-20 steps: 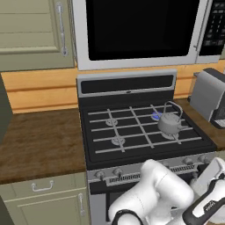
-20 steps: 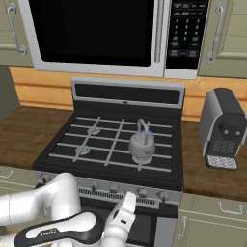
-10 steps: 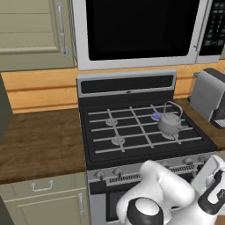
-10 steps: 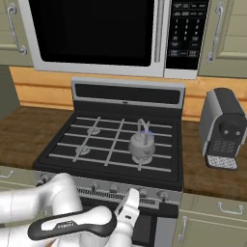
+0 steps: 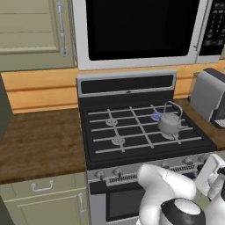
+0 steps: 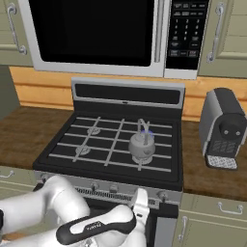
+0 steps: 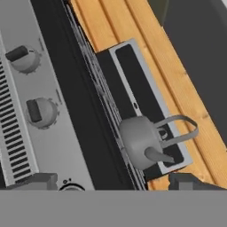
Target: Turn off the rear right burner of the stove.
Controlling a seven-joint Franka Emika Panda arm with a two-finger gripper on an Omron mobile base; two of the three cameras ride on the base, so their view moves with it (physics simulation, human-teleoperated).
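Four burners sit on the stove [image 5: 145, 132], the biggest thing before me, under the microwave [image 5: 136, 30]; a coffee machine [image 6: 224, 128] stands on the counter to its right. I see the kettle [image 5: 169, 123] on the right side of the grate, and just behind it, at the far right, the rear right burner [image 5: 156, 116] shows a blue glow, so it looks lit. Along the near steel strip runs a row of knobs [image 7: 37, 111]; from the hand view two are close ahead, with a third at the bottom edge. My gripper [image 7: 111, 181] hovers before that strip, fingers apart and holding nothing. I judge the knobs small, stiff and smooth: pinch across the raised bar and twist firmly, or the pads may slip.
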